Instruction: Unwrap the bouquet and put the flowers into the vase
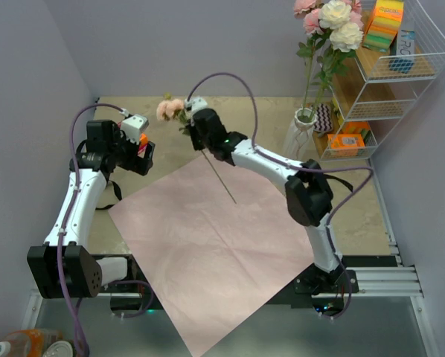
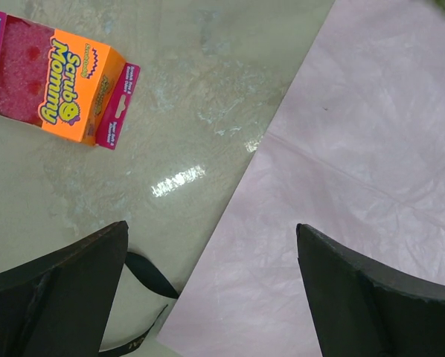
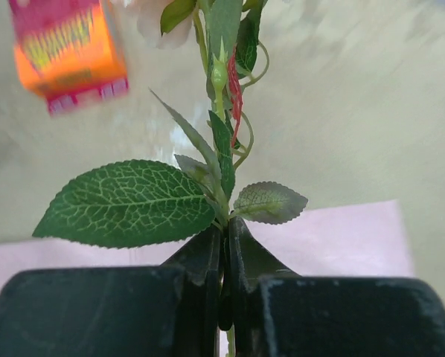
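My right gripper point(image 3: 226, 227) is shut on the green stem of a flower point(image 3: 221, 141), just below its leaves. In the top view that gripper point(image 1: 195, 134) holds the rose above the table, its peach-pink head point(image 1: 170, 109) at the far side and its stem point(image 1: 224, 184) slanting down over the paper. The bouquet's paper point(image 1: 215, 245) lies unfolded flat, pale pink side up. The white vase point(image 1: 303, 132) stands at the back right with pink and white roses point(image 1: 333, 26) in it. My left gripper point(image 2: 211, 227) hangs open over the paper's left edge with nothing between its jaws.
A black ribbon point(image 2: 152, 275) lies on the table beside the paper's corner. An orange Scrub Mommy box point(image 2: 62, 78) sits at the left. A white wire rack point(image 1: 401, 67) with boxes stands at the back right, close to the vase.
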